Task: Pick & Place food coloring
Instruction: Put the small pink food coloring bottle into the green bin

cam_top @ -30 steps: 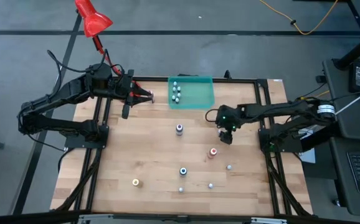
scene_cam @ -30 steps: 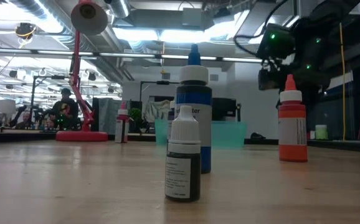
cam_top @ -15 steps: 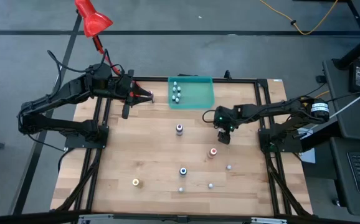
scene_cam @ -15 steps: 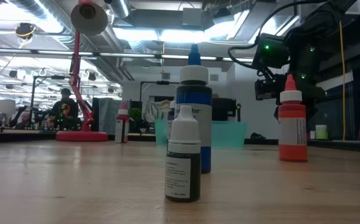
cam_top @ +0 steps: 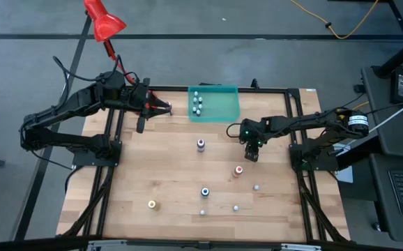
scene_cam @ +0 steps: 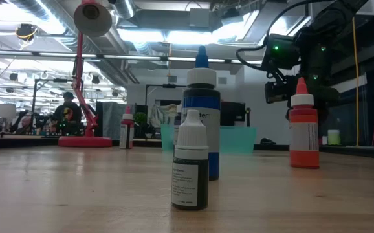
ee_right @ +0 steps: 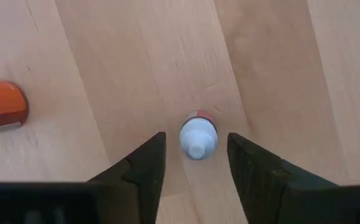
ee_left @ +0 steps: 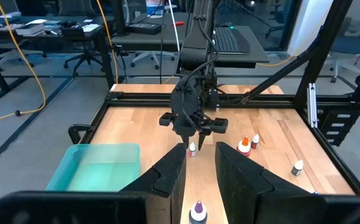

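We note the right gripper (cam_top: 252, 155) pointing straight down over the right half of the table (cam_top: 160, 174), just near-side of the teal tray (cam_top: 222, 108). In the right wrist view a small white-capped bottle (ee_right: 197, 138) stands upright directly between the two fingers (ee_right: 144, 167), seen cap-on, so its long axis runs vertical, in line with the gripper's approach. The jaws stand partly apart with a gap visible on each side of the cap; we see no contact, so nothing is held yet. The relation that matters: the bottle lies below the tool and centred in the gap, so in our judgement the coming move is a straight closure, with perhaps a little further descent, no sideways correction. The red-orange bottle (cam_top: 238, 169) stands just near of the gripper, apart from it, and should stay clear if the closure is clean. Further out, a purple-capped bottle (cam_top: 201, 144) sits to the left, a blue one (cam_top: 205, 191) and a yellow one (cam_top: 152, 204) nearer still, with a few tiny whitish ones along the near right. Some bottles already stand in the tray. The left gripper (cam_top: 165, 107) waits at the far left edge, narrowly parted on nothing, well apart from this target; the right arm is clearly the nearer.
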`<state>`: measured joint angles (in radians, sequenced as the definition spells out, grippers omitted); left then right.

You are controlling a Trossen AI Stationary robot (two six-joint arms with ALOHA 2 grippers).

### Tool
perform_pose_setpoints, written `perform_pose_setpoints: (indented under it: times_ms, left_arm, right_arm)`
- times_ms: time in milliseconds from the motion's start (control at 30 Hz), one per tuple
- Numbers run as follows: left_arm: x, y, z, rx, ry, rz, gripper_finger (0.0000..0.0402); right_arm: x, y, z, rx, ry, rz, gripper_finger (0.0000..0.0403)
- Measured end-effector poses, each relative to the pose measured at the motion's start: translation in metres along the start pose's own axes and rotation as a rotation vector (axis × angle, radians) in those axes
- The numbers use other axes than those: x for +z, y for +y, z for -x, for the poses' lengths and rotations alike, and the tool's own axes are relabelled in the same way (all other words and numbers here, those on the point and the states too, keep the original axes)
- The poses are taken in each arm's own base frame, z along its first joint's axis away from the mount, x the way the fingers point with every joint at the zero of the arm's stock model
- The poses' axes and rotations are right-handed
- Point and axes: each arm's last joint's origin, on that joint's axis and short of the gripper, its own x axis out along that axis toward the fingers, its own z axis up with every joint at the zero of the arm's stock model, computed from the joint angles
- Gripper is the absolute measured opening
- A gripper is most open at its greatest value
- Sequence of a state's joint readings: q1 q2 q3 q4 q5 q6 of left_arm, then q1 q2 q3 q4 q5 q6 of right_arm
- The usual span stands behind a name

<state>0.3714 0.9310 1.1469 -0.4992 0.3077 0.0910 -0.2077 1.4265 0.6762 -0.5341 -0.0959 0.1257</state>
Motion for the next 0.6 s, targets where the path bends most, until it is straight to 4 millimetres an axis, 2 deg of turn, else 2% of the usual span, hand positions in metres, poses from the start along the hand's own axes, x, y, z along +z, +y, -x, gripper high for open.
perform_pose_setpoints:
  times_ms: [200, 600]
  left_arm:
    - [0.0000, 0.0000, 0.0000, 0.000, 0.000, 0.000, 0.0082]
    - [0.0001, -0.0002, 0.0000, -0.008, -0.001, 0.000, 0.0082]
  right_arm:
    - [0.0002, 0.0000, 0.0000, 0.001, -0.002, 0.000, 0.0151]
    - [0.0027, 0.0004, 0.0000, 0.004, -0.027, -0.002, 0.0150]
